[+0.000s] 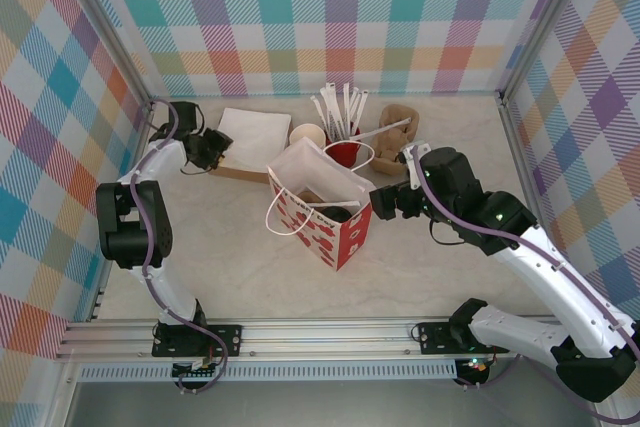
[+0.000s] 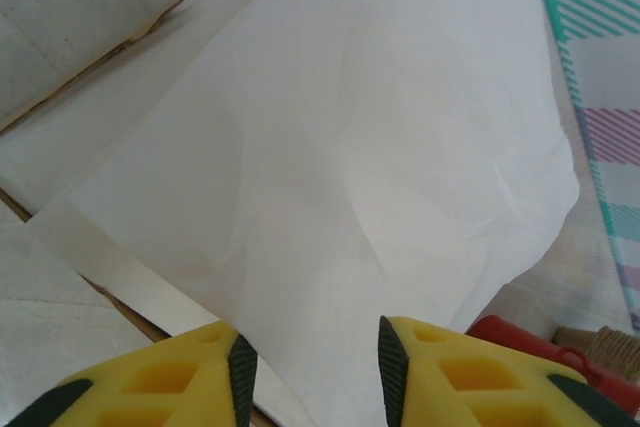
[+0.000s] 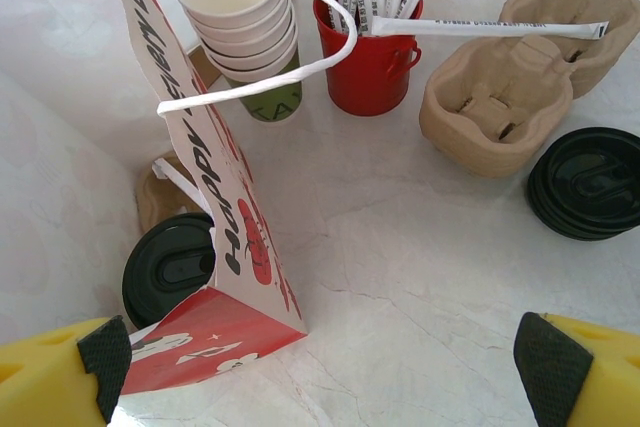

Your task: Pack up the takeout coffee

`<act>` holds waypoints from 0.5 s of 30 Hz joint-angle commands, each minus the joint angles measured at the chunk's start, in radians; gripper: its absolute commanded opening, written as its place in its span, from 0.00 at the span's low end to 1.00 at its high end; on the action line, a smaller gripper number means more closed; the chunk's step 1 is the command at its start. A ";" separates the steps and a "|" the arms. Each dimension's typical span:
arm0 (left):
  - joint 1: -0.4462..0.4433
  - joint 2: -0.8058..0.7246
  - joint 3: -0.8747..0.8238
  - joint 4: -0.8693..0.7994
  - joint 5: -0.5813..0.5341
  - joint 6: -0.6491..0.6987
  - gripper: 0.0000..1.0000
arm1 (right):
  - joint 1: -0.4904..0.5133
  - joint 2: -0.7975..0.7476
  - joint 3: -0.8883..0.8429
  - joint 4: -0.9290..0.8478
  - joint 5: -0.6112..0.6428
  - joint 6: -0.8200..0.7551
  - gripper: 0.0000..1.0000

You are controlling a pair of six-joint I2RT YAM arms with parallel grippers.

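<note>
A red-and-white paper bag (image 1: 322,215) stands open in the middle of the table. Inside it sits the takeout coffee (image 3: 168,265); its black lid (image 1: 337,213) shows and the cup body is hidden by the bag wall (image 3: 235,237). My right gripper (image 1: 388,199) hovers just right of the bag, with its jaws wide open (image 3: 325,362) over bare table. My left gripper (image 1: 220,150) is at the back left over a stack of white napkins (image 1: 255,132). Its fingers stand apart (image 2: 317,357), and a napkin sheet (image 2: 330,177) lies in the gap between them.
Behind the bag stand a red cup of wrapped straws (image 3: 365,62), a stack of cream cups (image 3: 240,7), brown pulp cup carriers (image 3: 505,87) and a pile of black lids (image 3: 590,182). The napkins rest on a cardboard piece (image 1: 240,173). Metal frame posts edge the table.
</note>
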 commanded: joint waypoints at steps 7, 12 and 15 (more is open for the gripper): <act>0.006 0.030 0.037 -0.015 0.015 0.032 0.13 | -0.008 -0.002 -0.014 0.021 0.010 0.002 1.00; -0.001 -0.005 0.050 -0.033 -0.009 0.095 0.06 | -0.011 -0.017 -0.016 0.030 0.038 0.020 1.00; -0.003 -0.055 0.053 -0.026 -0.022 0.151 0.04 | -0.018 -0.039 -0.018 0.046 0.032 0.018 1.00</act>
